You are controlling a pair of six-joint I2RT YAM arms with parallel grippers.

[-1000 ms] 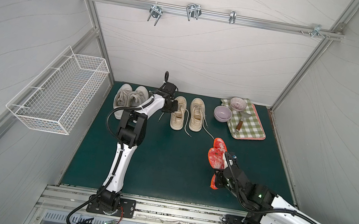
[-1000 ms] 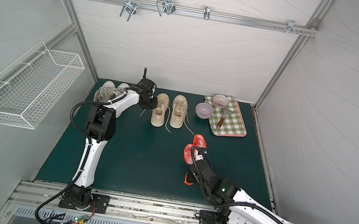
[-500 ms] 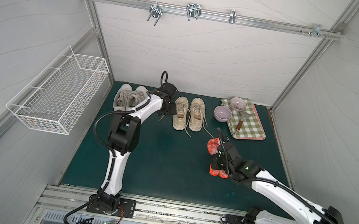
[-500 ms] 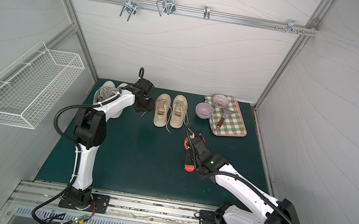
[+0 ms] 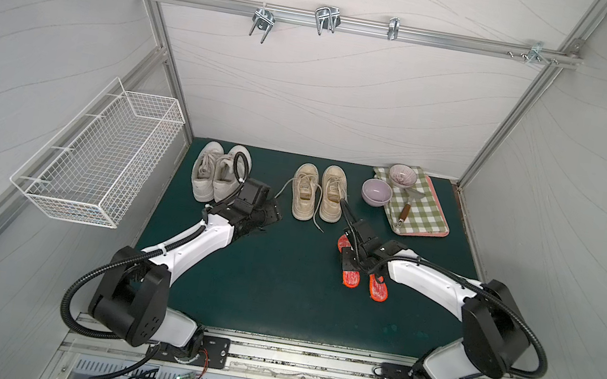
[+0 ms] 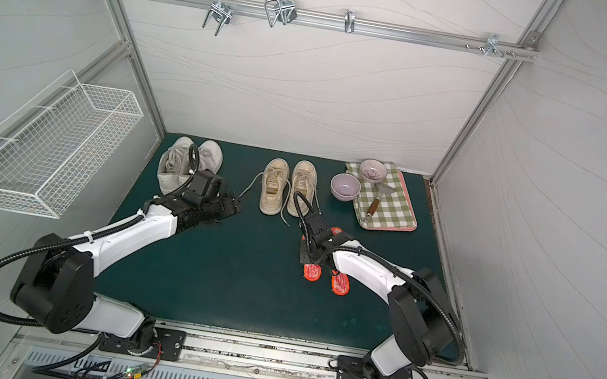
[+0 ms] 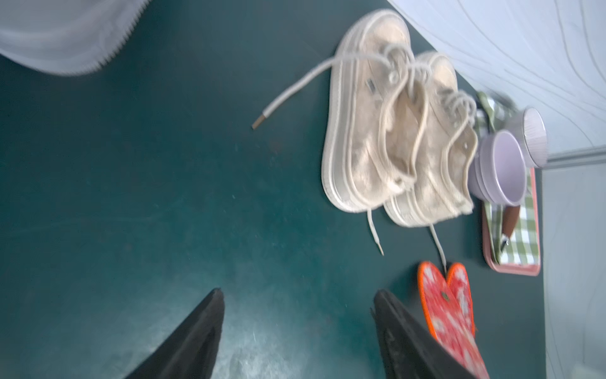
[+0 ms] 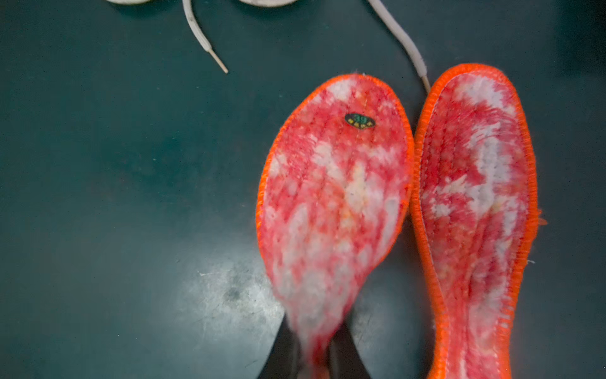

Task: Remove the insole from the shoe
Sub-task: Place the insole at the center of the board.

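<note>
A red, orange-edged insole (image 8: 334, 197), out of the beige sneakers (image 5: 318, 193), was kept pinched at its narrow middle by the closed right hand (image 8: 314, 357). It was brought down from mid-air beside its twin (image 8: 475, 213) so the pair lay together, seemingly touching the counter (image 5: 277, 286). The left hand (image 7: 296, 295), nearly closed at a sneaker a second earlier, was spread wide, emptied and drawn back.

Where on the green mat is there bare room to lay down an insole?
Free: the dark green mat's front, between the arms, on the robot's side of the red-orange insoles. Crowded: the back edge, with white sneakers, beige sneakers, lilac bowl and checked cloth.
</note>
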